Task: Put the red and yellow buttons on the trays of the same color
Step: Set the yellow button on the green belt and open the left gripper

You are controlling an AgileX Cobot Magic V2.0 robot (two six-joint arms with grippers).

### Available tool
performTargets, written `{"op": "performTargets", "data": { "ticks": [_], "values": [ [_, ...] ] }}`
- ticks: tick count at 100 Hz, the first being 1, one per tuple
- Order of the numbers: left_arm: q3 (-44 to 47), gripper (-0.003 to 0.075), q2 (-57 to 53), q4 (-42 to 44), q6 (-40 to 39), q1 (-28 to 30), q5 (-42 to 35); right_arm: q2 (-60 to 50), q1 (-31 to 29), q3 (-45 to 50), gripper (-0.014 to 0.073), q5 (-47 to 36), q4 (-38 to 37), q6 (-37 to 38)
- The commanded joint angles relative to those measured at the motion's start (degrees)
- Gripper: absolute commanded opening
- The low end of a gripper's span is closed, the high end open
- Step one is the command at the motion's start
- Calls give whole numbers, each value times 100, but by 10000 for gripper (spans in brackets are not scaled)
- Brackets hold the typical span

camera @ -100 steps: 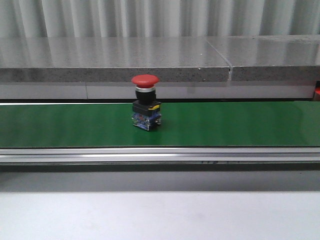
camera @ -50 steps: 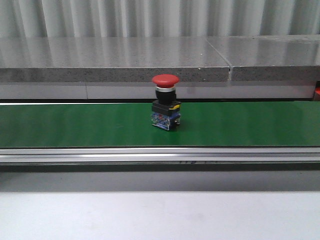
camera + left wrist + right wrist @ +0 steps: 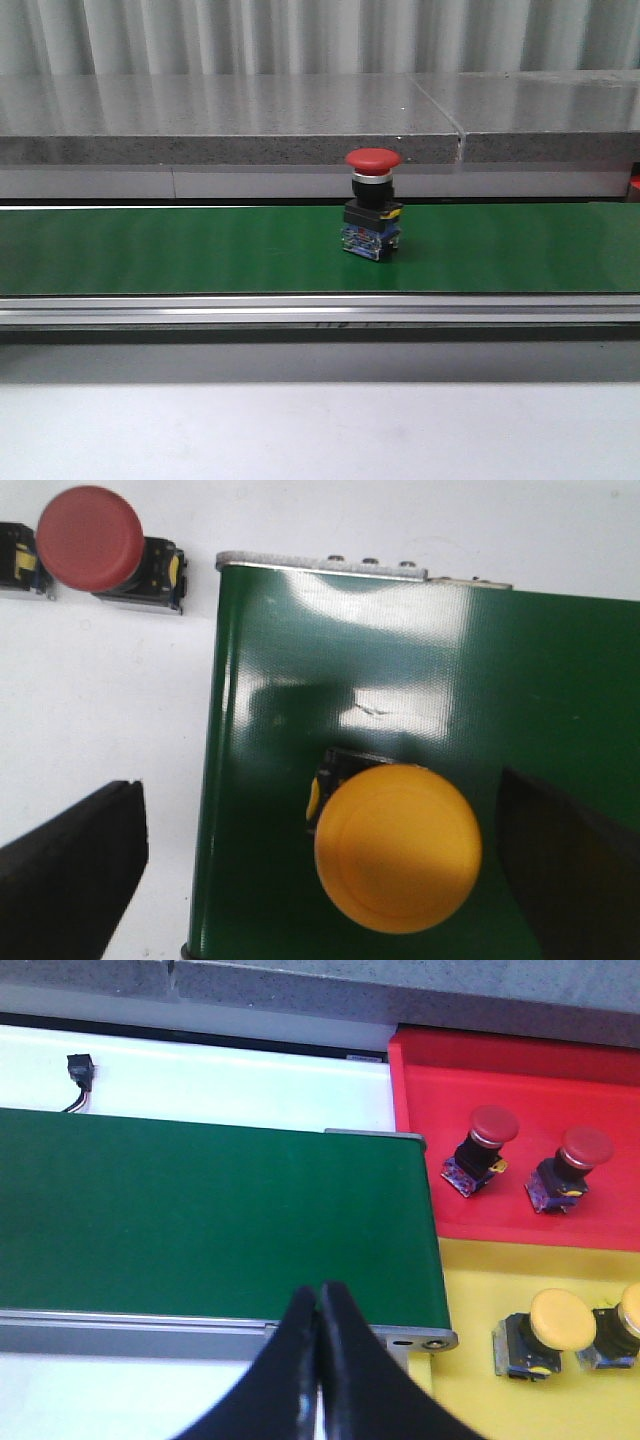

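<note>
**Buttons on the belt, four already sorted in the trays**

The green conveyor belt (image 3: 180, 250) runs across the front view with one red mushroom-head button (image 3: 372, 205) standing upright on it, a little right of centre, on a black collar and blue contact block. No arm shows in this view.

In the right wrist view the belt's end meets two trays set side by side and touching. The red tray (image 3: 520, 1140) holds two red buttons, one (image 3: 480, 1145) nearer the belt and another (image 3: 565, 1168) beside it, both standing upright. The yellow tray (image 3: 480, 1290) holds a yellow button (image 3: 540, 1335) standing upright and a second yellow button (image 3: 622, 1325) cut off by the frame edge. No brand, label or writing can be read on any tray or button.

The right gripper (image 3: 320, 1360) is clenched, its black fingers pressed together with nothing between them, above the belt's near rail and apart from both trays.

In the left wrist view the left gripper (image 3: 320, 870) is spread wide and holds nothing. A yellow-capped button (image 3: 398, 848) stands on the belt between its fingers, touching neither. Off the belt, on the white table (image 3: 100, 710), lies another red-capped button (image 3: 95, 542), well apart from that gripper.
</note>
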Motion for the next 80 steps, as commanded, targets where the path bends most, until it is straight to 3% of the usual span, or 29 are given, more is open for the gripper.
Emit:
{"op": "performTargets", "data": {
  "ticks": [1, 22, 39, 80],
  "values": [
    [-192, 661, -495, -66, 101, -143, -185, 9, 22, -144, -67, -399, -14, -46],
    [-141, 639, -1301, -66, 171, -596, -457, 9, 22, -144, -67, -399, -14, -46],
    [287, 638, -2308, -66, 214, -980, -1158, 9, 22, -144, -67, -399, -14, -46],
    [2628, 638, -5190, -66, 214, -1255, -2914, 9, 22, -144, -67, -399, -14, -46]
  ]
}}
